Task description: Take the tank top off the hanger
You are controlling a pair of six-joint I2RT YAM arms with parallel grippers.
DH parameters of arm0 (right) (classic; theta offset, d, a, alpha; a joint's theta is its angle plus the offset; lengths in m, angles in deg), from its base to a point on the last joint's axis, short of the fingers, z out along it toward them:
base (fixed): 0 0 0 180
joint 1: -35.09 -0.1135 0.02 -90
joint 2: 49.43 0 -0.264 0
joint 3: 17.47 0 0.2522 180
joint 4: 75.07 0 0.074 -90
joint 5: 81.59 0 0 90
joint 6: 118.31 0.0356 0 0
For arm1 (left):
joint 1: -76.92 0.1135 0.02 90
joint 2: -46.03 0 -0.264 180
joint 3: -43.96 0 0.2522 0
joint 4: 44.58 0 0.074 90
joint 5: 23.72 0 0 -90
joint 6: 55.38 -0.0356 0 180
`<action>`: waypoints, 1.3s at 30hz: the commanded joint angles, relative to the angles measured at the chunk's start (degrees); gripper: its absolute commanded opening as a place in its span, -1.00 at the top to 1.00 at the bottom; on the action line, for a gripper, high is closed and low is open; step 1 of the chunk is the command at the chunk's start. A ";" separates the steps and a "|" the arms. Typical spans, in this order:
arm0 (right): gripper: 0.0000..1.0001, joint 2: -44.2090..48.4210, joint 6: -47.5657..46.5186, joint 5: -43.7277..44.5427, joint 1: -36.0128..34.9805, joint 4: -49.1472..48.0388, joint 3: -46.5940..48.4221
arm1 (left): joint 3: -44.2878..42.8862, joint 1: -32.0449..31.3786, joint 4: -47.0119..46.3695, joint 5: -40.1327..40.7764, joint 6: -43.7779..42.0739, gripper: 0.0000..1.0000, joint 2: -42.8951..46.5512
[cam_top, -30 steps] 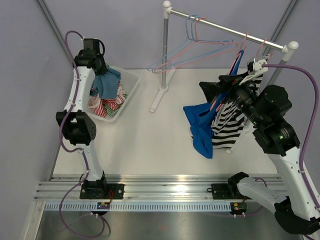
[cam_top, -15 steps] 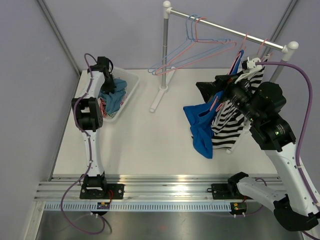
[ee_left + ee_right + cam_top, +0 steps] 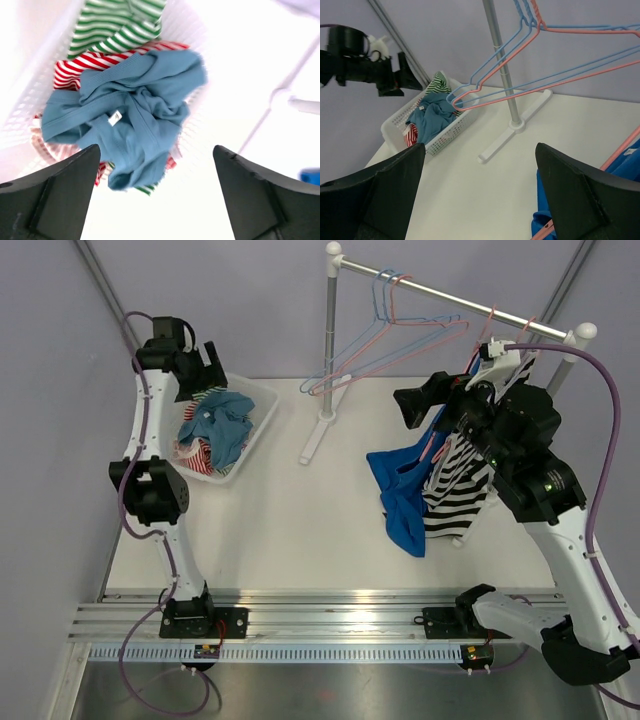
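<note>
My left end effector [image 3: 155,149] is wide open and empty above the blue tank top [image 3: 135,125], which lies in the basket [image 3: 262,400]. My right end effector [image 3: 480,150] is wide open, empty.

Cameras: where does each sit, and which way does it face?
Top external: above, behind the bases, looking down on table, rack, left arm, right arm.
Left wrist: above the basket, facing down at the blue top; left pincer open.
Right wrist: by the rack, facing across to the empty hangers; right pincer open.
Shared: all see the basket.
</note>
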 commanded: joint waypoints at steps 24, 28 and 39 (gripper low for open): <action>-0.99 -16.03 -1.41 43.61 -0.13 6.93 12.44 | 72.77 -4.28 -24.11 -10.33 1.47 -0.98 76.38; -0.88 -18.58 -2.29 49.06 -0.13 4.83 10.78 | 77.27 -5.24 -24.21 -7.06 0.85 -0.98 77.79; 0.03 -20.08 -3.17 51.53 -0.21 2.37 9.98 | 76.91 -7.00 -23.94 -8.03 0.41 -0.98 78.76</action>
